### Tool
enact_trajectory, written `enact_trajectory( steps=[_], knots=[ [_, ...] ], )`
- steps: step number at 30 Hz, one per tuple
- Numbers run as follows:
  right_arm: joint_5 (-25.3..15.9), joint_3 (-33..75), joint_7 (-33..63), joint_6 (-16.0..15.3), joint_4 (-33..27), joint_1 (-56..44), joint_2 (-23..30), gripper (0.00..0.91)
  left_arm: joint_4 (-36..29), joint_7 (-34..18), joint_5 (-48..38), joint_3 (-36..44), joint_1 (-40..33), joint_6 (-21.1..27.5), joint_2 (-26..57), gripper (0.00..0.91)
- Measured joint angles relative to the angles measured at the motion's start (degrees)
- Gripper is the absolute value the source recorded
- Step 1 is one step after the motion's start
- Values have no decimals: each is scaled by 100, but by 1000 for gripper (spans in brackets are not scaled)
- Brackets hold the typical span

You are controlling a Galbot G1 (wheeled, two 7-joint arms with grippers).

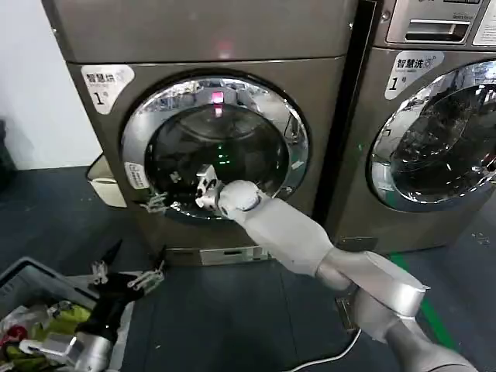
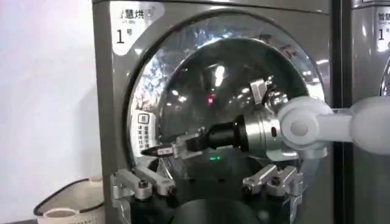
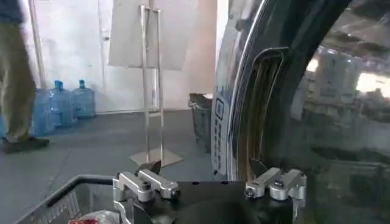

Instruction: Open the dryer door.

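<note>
The dryer door is a round porthole with a chrome ring and dark glass on the bronze-grey machine, and it looks shut against the front. My right arm reaches up from the lower right, and my right gripper sits open at the door's lower left rim. The left wrist view shows the right gripper with a black finger on the ring's left side of the dryer door. The right wrist view looks along the dryer door past the handle recess. My left gripper hangs open low at the left, away from the machine.
A second machine with a silver drawer panel stands to the right. A grey laundry basket holding clothes is at the lower left. A pale tub sits beside the dryer. A white cable lies on the dark floor.
</note>
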Motion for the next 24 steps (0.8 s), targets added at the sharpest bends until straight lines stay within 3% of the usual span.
enact_trajectory(
  steps=[12, 24],
  knots=[
    [-78, 124, -200, 15, -327, 25, 192, 907, -55, 5, -14, -5, 13, -9, -11, 907],
    [-98, 168, -650, -64, -272, 3, 189, 907, -9, 64, -23, -107, 42, -58, 41, 907]
  ],
)
